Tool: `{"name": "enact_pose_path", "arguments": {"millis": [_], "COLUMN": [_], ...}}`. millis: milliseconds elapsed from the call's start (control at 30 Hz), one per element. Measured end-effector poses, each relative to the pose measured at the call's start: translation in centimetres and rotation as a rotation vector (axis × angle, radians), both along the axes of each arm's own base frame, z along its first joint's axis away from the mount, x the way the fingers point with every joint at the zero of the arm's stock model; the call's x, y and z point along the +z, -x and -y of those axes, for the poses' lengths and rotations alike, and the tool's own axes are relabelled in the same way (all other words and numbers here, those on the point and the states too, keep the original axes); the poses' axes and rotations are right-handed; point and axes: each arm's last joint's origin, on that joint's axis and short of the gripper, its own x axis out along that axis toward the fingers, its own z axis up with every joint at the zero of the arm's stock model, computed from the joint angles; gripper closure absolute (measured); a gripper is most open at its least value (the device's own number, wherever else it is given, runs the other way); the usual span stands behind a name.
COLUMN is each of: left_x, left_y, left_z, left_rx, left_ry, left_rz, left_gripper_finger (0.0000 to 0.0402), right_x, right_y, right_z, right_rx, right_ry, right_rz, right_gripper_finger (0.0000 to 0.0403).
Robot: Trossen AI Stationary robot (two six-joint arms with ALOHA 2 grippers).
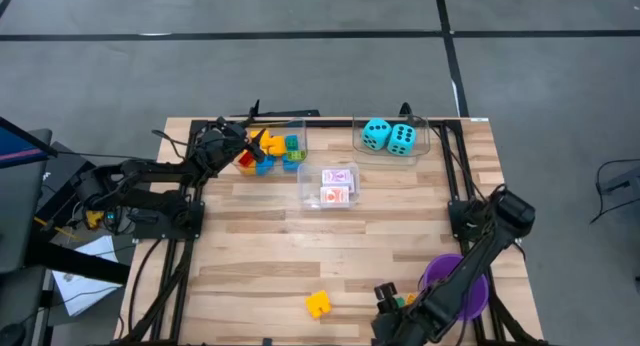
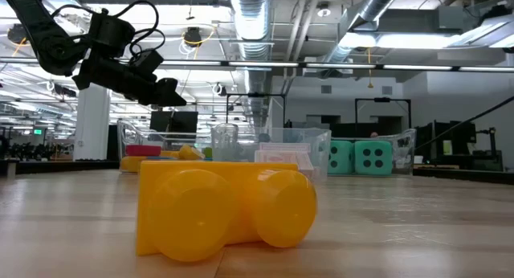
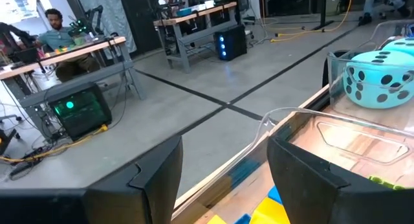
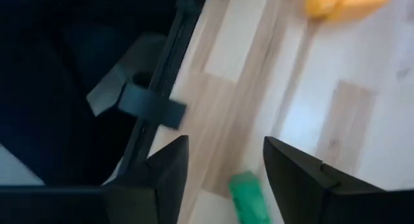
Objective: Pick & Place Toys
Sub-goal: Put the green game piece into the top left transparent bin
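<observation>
Right wrist shows green brick [image 4: 247,197] (blurred) — between open claw [image 4: 225,160].

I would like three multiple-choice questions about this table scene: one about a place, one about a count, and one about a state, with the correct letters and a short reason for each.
1. Where does the loose yellow brick lie?
A. in the bin with the dice
B. on the bare table near the front edge
C. inside the purple cup

2. How many turquoise dice are in the clear bin?
A. one
B. two
C. four

3. How is the left gripper?
A. open and empty over the bin of bricks
B. shut on a die
C. resting on the floor

Answers: 1 B, the high view shows it alone on the wood; 2 B, two dotted dice sit side by side; 3 A, its wrist view shows parted fingers holding nothing.
</observation>
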Motion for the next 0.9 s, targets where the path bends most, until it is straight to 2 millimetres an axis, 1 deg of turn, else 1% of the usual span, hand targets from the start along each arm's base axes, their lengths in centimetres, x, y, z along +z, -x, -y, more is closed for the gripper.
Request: {"name": "enact_pose_path", "arguments": {"millis": [167,300,500,633,700,833,900], "left_x": [0.0,0.0,0.0,0.1,0.1,0.1,0.1], "left_y": [0.0,0.0,-0.2,-0.2,-0.2,-0.2,-0.2], "left_z": [0.0,0.0,0.2,0.2,0.2,0.2,0.2], "left_rx": [0.002,0.002,-0.01,-0.014,-0.014,-0.014,-0.014], "left_ry": [0.012,0.012,0.01,0.008,0.009,0.008,0.006], "left_rz": [0.018,0.018,0.021,0.022,0.022,0.023,0.025], "left_gripper_finger": [0.0183,0.0183,0.0183,0.0183,0.0183,0.0183,0.0183], "right_x": [-2.1,-2.6,-2.7,-3.5,-4.3,-6.8,-7.3], "right_y": [-0.3,-0.1,0.1,0.1,-0.3,-0.4,-0.4], "right_z": [0.0,0.6,1.2,1.5,1.2,1.1,1.1], "right_rx": [-0.008,-0.021,-0.057,-0.059,-0.055,-0.045,-0.047], "right_ry": [0.03,0.085,0.115,0.136,0.115,0.146,0.162], "right_rz": [-0.096,-0.157,-0.204,-0.266,-0.288,-0.384,-0.409], "right_gripper_finger": [0.0182,0.0167,0.017,0.0176,0.0179,0.0182,0.0182]}}
